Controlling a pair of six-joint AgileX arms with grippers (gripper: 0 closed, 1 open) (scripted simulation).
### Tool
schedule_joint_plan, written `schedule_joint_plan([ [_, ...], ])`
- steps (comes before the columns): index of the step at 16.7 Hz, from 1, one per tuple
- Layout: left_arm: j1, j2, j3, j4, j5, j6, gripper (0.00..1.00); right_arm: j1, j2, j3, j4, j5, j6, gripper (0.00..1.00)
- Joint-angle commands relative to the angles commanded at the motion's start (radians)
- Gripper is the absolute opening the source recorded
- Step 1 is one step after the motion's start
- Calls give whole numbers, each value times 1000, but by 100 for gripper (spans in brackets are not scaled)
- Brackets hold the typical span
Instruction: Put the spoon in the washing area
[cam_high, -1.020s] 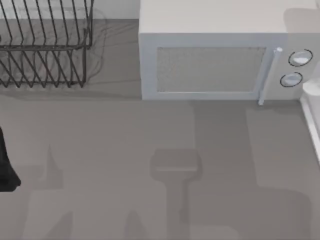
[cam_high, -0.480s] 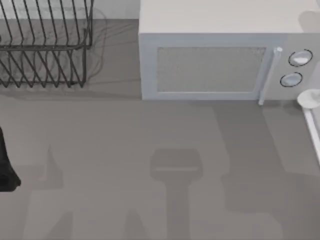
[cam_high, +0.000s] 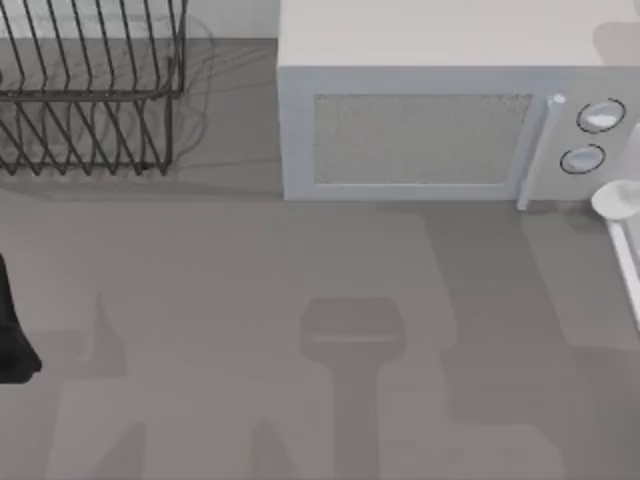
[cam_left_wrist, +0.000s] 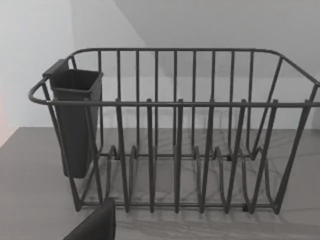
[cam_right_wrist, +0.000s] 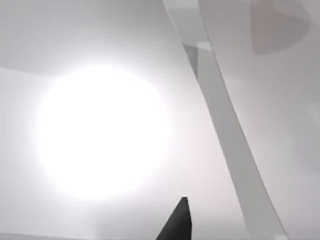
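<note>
Cut off at the top view's right edge: a pale rounded object (cam_high: 618, 199), too partial to name, beside the microwave (cam_high: 430, 110). Cropped at the top-left corner: the dish rack (cam_high: 90, 90). At the left edge, just a dark sliver of the left arm (cam_high: 12, 330).

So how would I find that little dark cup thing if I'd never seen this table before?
Look to the table's far left corner, left of the big pale microwave, for the dark wire dish rack. Hanging on one end of its top rail is the cutlery holder. It is the only solid, box-shaped part there, while everything around it is thin open wire.
</note>
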Motion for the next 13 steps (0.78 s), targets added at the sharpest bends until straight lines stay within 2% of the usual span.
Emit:
schedule_joint_plan([
  [9, 0, 0, 0, 0, 0, 0, 100, 0, 0, 0, 0, 0, 0, 98],
  [13, 0, 0, 0, 0, 0, 0, 100, 0, 0, 0, 0, 0, 0, 100],
])
